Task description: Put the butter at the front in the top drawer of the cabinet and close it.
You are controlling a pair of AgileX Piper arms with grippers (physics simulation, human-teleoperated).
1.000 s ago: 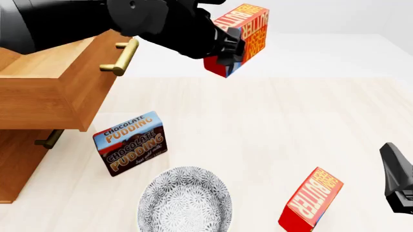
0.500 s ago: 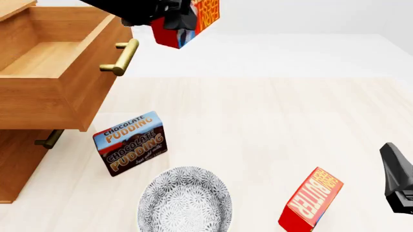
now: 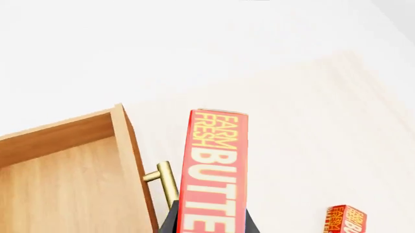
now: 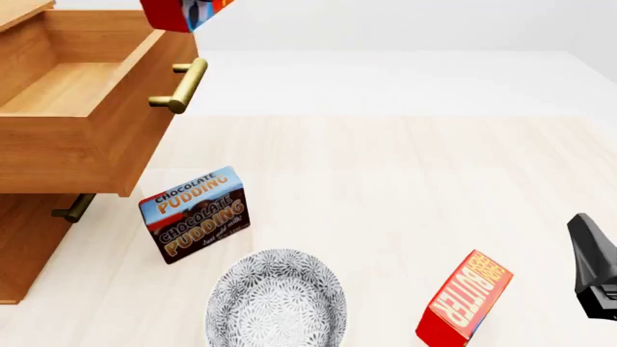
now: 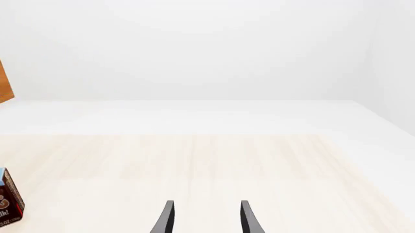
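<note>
Butter carton held high beside the open top drawer

The left gripper (image 3: 209, 228) jaws clamp the butter (image 3: 214, 170) above the top drawer (image 4: 87, 108) handle; right gripper (image 5: 204, 218) jaws stand apart, empty.

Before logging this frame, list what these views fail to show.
- Front view: held butter cut by top edge; left end effector out of frame.
- Left wrist view: end effector mostly behind the carton.
- Front view: right end effector cut by right edge.
- Cabinet cut by left edge.
</note>
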